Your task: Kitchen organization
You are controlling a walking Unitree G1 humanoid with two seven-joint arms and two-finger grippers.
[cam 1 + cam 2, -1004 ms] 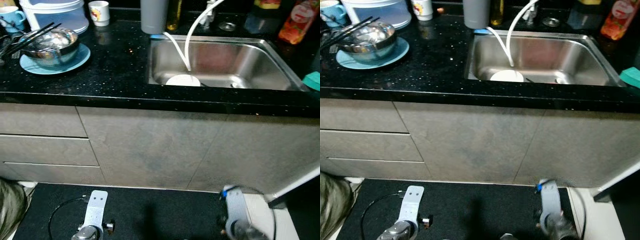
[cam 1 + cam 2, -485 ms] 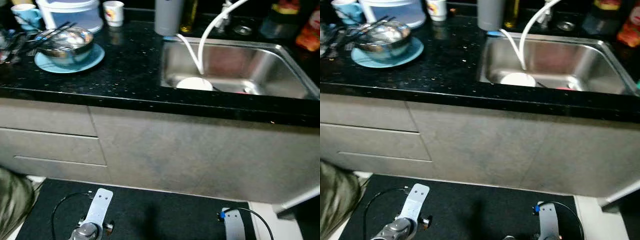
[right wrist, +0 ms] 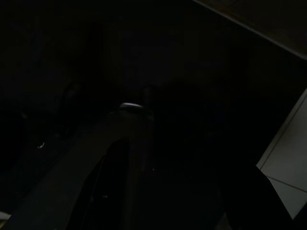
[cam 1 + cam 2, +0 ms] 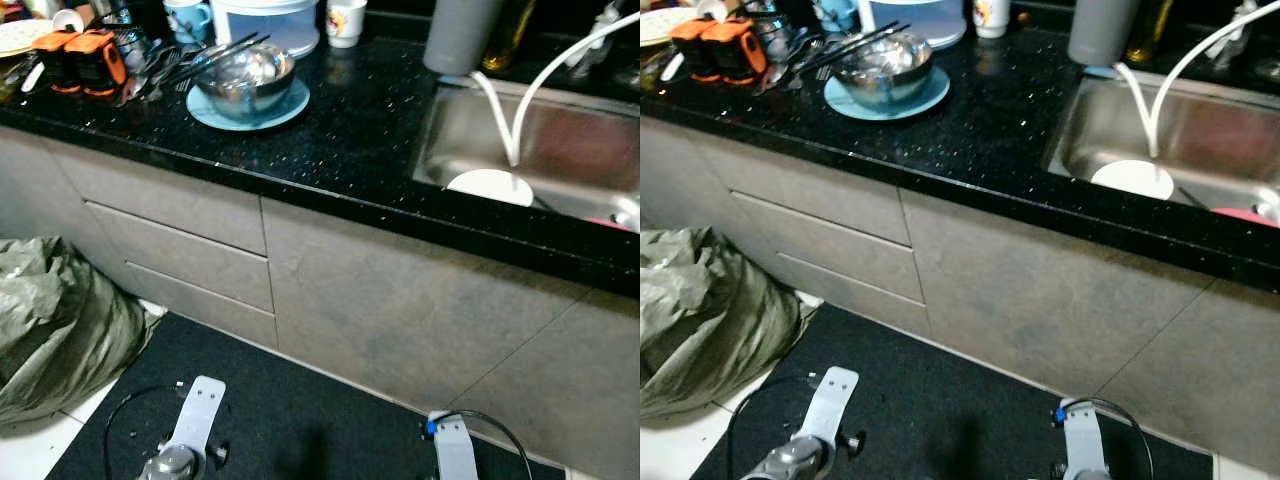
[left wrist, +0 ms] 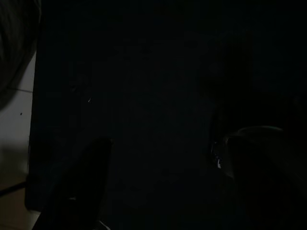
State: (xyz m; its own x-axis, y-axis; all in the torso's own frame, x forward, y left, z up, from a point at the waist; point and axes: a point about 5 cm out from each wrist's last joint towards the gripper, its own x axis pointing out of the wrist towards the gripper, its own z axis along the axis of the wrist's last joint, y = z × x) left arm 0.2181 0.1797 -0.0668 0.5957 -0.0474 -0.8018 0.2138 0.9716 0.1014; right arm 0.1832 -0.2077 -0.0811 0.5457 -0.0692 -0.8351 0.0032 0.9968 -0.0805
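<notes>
A black speckled surface [image 4: 340,130] runs across the head views, carried on grey cabinet fronts with three drawers [image 4: 180,250] below its left part. A dark mat [image 4: 940,410] lies on the floor in front of the cabinets, and a crumpled olive-green bag [image 4: 50,330] slumps on the floor at the left, against the drawer side.

Set into the surface at the right is a stainless sink [image 4: 1210,130]. A white plate [image 4: 1132,178] lies in the sink near its front wall, and a white hose [image 4: 540,85] curves down into the basin just above it. A grey cylinder [image 4: 458,35] stands on the surface at the sink's back left corner.

Towards the left, a steel bowl [image 4: 244,78] sits on a light blue plate [image 4: 290,105], with dark chopsticks [image 4: 215,55] resting across the bowl's rim. Behind them stand a white lidded container [image 4: 265,20], a white mug [image 4: 346,22] and a blue mug [image 4: 190,18]. Two orange and black objects [image 4: 85,58] stand side by side near the surface's left end.

Both silver arms hang low over the mat: the left arm [image 4: 190,425] and the right arm [image 4: 1078,455]. The wrist views are very dark; the left end effector [image 5: 158,191] and right end effector [image 3: 168,191] show only as dim shapes, and I cannot tell whether either is released or clenched.
</notes>
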